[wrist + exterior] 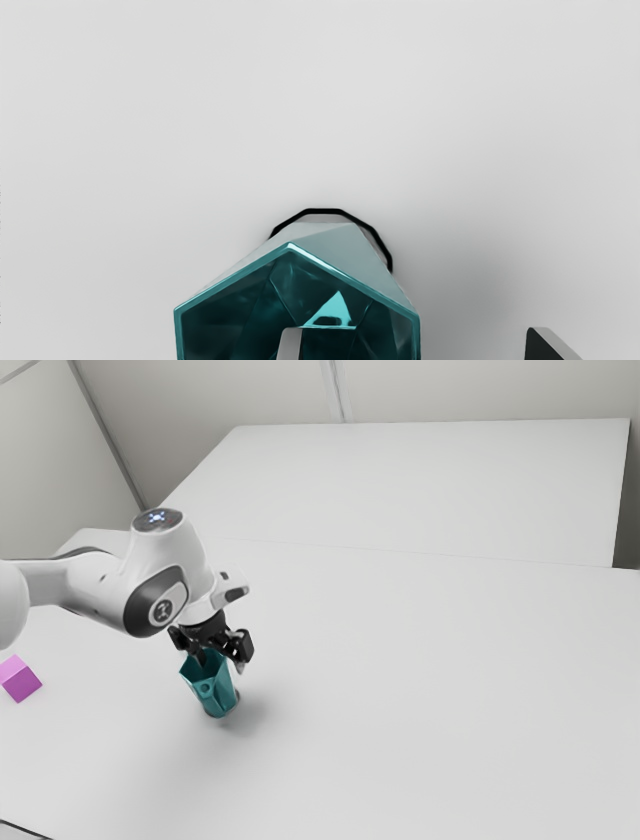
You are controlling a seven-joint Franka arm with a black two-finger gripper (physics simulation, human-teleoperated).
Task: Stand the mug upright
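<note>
Exterior view: teal mug point(210, 685) stands mouth up, base down on the desk point(420, 690), under the fingers point(243, 647). Any lean too slight to judge. Magenta cube point(20, 679) well apart, toward the exterior view's left; likely no part in the task.

Wrist view: fingers open, one within the mug's mouth, the other outside with a gap to the wall. Straddling suits a pinch on the wall, leaving the rest of the rim free; it equally suits a wall let go once the mug was righted. Broad base ring point(325, 211) should steady it; sideways drift could tip it.
</note>
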